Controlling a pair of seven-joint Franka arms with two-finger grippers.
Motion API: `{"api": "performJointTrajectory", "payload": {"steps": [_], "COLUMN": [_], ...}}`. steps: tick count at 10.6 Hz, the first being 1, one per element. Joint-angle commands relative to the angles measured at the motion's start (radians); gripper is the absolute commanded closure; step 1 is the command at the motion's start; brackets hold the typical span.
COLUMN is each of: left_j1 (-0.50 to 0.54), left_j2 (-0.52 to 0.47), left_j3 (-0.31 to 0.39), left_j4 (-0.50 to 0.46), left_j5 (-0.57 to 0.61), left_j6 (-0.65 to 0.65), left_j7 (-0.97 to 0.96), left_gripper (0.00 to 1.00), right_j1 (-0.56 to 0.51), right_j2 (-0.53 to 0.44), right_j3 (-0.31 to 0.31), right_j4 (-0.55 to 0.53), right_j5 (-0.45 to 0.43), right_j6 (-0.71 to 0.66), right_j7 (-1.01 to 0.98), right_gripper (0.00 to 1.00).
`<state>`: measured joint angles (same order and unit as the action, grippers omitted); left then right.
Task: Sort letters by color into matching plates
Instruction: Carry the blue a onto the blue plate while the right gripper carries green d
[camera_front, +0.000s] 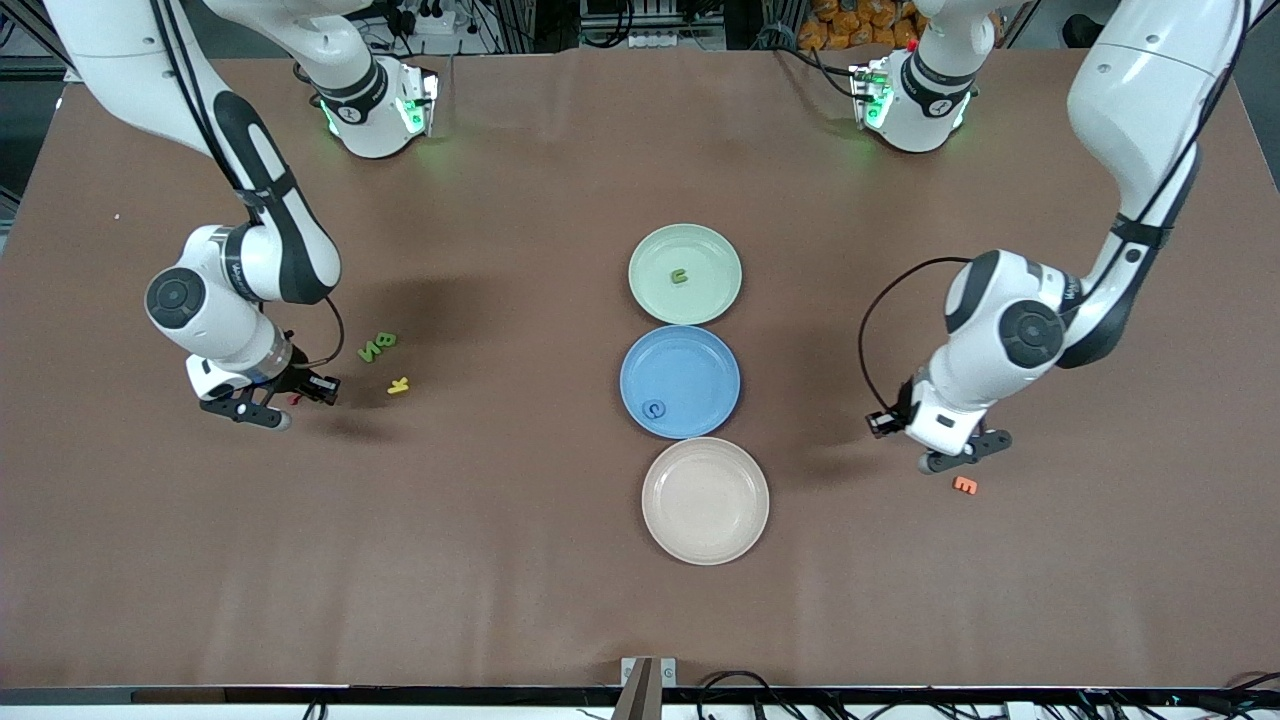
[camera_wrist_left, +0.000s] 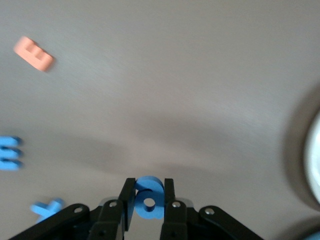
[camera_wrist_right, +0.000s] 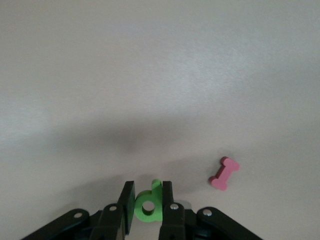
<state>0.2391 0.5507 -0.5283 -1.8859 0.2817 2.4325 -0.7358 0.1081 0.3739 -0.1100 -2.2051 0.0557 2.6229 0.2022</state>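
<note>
Both pincers are clamped, the left pincer (camera_wrist_left: 148, 197) on a blue letter (camera_wrist_left: 149, 197), the right pincer (camera_wrist_right: 147, 202) on a green letter (camera_wrist_right: 148, 205), the left already raised, the right seemingly just off the desk (camera_front: 500, 560), so the right should lift straight before crossing to its plate.

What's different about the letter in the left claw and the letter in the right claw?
The letter in the left claw is blue; the letter in the right claw is green. The blue letter has more blue letters lying nearby, while the green letter has a pink letter nearby. The blue one belongs on the blue plate, the green one on the green plate. Both are small foam letters with a round hole, each pinched between shut fingers.
</note>
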Motion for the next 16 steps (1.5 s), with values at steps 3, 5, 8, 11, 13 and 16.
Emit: {"api": "performJointTrajectory", "payload": {"steps": [3, 5, 8, 11, 13, 16], "left_j1": [-0.179, -0.237, -0.335, -0.412, -0.432, -0.423], "left_j2": [0.037, 0.066, 0.115, 0.139, 0.141, 0.133], "left_j3": [0.002, 0.002, 0.004, 0.011, 0.033, 0.040], "left_j4": [0.066, 0.109, 0.178, 0.206, 0.205, 0.197], "left_j5": [-0.018, -0.018, -0.015, -0.013, 0.014, 0.042], "left_j6": [-0.012, -0.010, -0.010, -0.006, -0.006, -0.012], "left_j7": [-0.224, -0.287, -0.370, -0.424, -0.421, -0.419], "left_gripper": [1.00, 1.00, 1.00, 1.00, 0.01, 0.00], "right_j1": [0.042, 0.044, 0.086, 0.120, 0.133, 0.133], "right_j2": [-0.032, -0.043, -0.041, -0.041, -0.041, -0.035], "right_j3": [0.039, 0.129, 0.200, 0.234, 0.256, 0.308], "right_j4": [0.088, 0.151, 0.216, 0.228, 0.228, 0.228], "right_j5": [0.007, 0.006, 0.001, -0.004, -0.004, -0.002], "right_j6": [-0.073, -0.146, -0.221, -0.221, -0.218, -0.218], "right_j7": [0.051, 0.152, 0.273, 0.327, 0.329, 0.356], "right_gripper": [1.00, 1.00, 1.00, 1.00, 1.00, 1.00]}}
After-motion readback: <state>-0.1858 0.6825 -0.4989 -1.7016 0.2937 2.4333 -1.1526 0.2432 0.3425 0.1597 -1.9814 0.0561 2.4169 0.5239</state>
